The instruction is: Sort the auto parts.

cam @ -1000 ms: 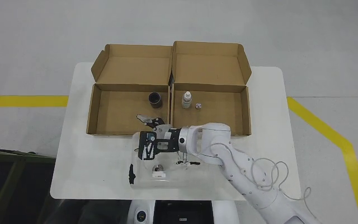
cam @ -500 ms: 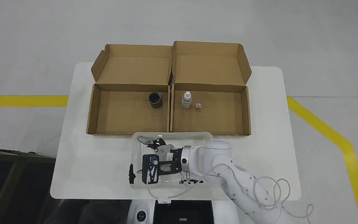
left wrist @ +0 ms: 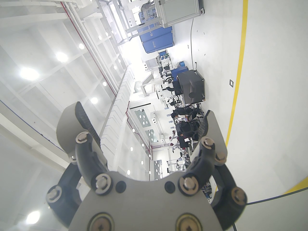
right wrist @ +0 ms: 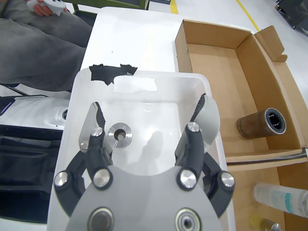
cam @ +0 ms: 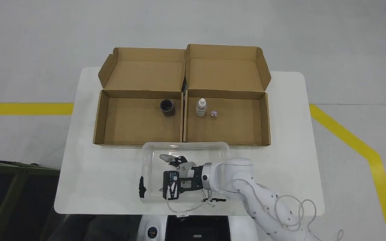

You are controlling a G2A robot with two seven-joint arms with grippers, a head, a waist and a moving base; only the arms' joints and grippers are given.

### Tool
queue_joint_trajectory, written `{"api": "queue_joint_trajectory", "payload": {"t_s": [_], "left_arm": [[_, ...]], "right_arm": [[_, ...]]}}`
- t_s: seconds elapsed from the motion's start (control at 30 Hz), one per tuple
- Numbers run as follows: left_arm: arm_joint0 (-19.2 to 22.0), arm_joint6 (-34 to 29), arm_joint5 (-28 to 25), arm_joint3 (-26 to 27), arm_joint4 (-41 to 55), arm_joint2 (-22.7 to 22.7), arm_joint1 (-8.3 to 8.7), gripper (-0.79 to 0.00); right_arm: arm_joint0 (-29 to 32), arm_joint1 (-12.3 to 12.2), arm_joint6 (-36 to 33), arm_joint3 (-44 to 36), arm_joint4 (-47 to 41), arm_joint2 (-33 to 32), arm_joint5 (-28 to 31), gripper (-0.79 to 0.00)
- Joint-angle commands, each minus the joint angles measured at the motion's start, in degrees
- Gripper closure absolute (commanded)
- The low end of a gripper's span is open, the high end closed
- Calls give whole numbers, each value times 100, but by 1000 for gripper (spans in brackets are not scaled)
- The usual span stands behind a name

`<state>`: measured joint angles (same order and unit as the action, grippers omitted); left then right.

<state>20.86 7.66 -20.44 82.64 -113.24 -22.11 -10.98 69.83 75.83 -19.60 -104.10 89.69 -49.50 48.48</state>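
Wide white table [cam: 84,175] first, and across its far half two open cardboard boxes sit side by side, the left box [cam: 129,123] and the right box [cam: 241,123], both with lids folded back. Right up beside their near walls is the clear bin [cam: 187,144], a scrap of black tape [cam: 142,188] stuck on its end wall. Over that bin is the right gripper [right wrist: 149,100], fingers spread wide and nothing between the pads. One finger is up by the bin wall nearest the boxes, the other is on the robot's side of the bin. The left gripper [left wrist: 143,110] is spread wide too, empty, and pointed off into the hall. Now the parts. A dark cylinder [right wrist: 261,123] stands upright in the left box, open end showing, close to the wall shared with the right box. A small pale bottle [cam: 201,107] is in the right box, with a small part [cam: 213,112] just beside it. And the one to watch: a steel ring [right wrist: 119,135] with a hole through its middle lies flat on the bin floor. It is inside the span of the right gripper's fingers, close by the finger on the robot's side and well apart from the other, not gripped.
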Motion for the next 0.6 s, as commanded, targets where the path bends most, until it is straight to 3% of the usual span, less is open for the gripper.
{"api": "queue_joint_trajectory", "payload": {"t_s": [0.0, 0.57], "left_arm": [[0, 0, 0, 0, 0, 0, 0, -785], [0, 0, 0, 0, 0, 0, 0, -785]], "right_arm": [[29, -16, -12, 45, 24, 10, 25, -637], [-111, -52, -130, 543, 142, 254, -18, -603]]}}
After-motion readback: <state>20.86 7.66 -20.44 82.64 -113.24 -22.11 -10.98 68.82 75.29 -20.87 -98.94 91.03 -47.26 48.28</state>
